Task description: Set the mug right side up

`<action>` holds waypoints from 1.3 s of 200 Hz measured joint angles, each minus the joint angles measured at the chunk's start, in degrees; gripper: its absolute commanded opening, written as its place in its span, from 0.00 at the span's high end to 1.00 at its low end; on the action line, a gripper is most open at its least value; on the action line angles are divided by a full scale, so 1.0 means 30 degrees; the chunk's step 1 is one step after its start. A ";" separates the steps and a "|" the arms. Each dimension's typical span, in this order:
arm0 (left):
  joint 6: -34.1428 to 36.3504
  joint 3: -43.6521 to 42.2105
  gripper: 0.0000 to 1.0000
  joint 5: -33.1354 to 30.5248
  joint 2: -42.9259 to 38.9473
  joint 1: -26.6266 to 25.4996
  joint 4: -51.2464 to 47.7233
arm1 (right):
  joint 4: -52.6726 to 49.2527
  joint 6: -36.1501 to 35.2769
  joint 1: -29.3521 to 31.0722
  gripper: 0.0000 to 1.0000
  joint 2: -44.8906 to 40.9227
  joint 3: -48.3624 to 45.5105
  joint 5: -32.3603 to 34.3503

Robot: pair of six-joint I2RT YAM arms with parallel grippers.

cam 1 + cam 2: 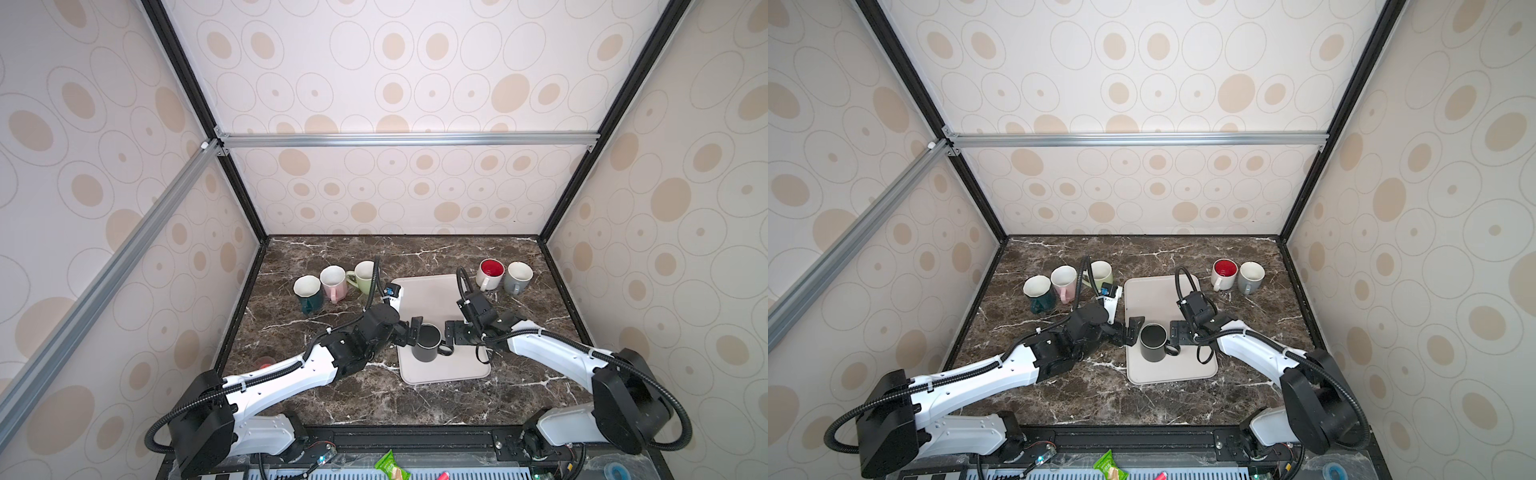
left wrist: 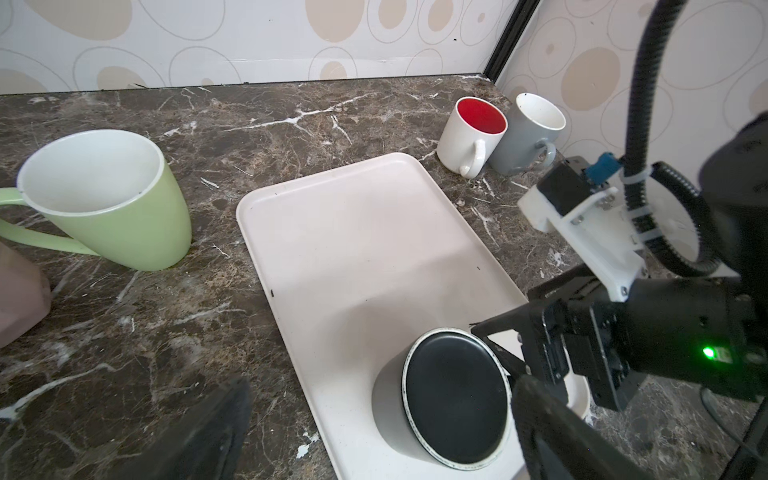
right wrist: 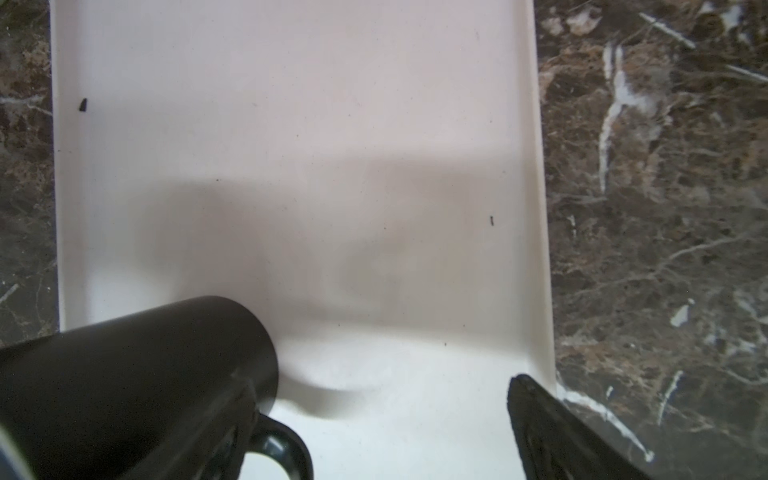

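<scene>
A black mug (image 1: 427,343) (image 1: 1153,343) stands on the near part of the white tray (image 1: 436,291) (image 1: 1154,299). In the left wrist view the mug (image 2: 455,399) shows a flat black face ringed in white on top, so it looks upside down. Its handle (image 1: 445,350) (image 3: 282,451) points right. My left gripper (image 1: 415,332) (image 2: 384,388) is open just left of the mug, with the mug ahead between its fingers. My right gripper (image 1: 452,332) (image 3: 378,401) is open just right of it, with the handle close to one finger. Neither holds the mug (image 3: 137,382).
Three upright mugs stand at the back left: teal (image 1: 308,293), pink (image 1: 333,282) and green (image 1: 365,276) (image 2: 112,199). A white mug with a red inside (image 1: 490,273) (image 2: 473,137) and a grey mug (image 1: 517,277) stand at the back right. Patterned walls enclose the marble table.
</scene>
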 measured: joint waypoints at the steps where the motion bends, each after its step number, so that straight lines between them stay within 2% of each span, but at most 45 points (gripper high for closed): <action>1: 0.0000 0.0000 0.02 0.0015 0.0000 0.0000 0.0007 | 0.0000 0.0022 0.0029 0.03 -0.0029 -0.0022 0.0007; 55: -0.0474 -0.0291 0.02 0.0306 0.0109 0.0000 0.0583 | -0.0386 0.1574 0.2433 0.04 -0.0925 -0.0765 0.1348; 87: -0.0874 -0.0291 0.02 0.0539 0.0109 0.0000 0.0663 | -0.0634 0.2601 0.4561 0.04 -0.0925 -0.0765 0.2353; 172: -0.1027 -0.0291 0.02 0.0583 -0.0087 0.0117 -0.0051 | 0.0838 0.5450 0.7868 0.03 -0.0911 -0.1093 0.1719; 223: -0.1457 -0.0437 0.02 0.0765 -0.1005 0.1362 -0.1078 | 0.1195 0.6207 0.8444 0.03 0.0801 -0.0466 0.1829; 260: -0.1530 -0.0823 0.02 0.0976 -0.1421 0.2317 -0.2419 | 0.1173 0.6331 0.8480 0.01 -0.0007 -0.0474 0.2069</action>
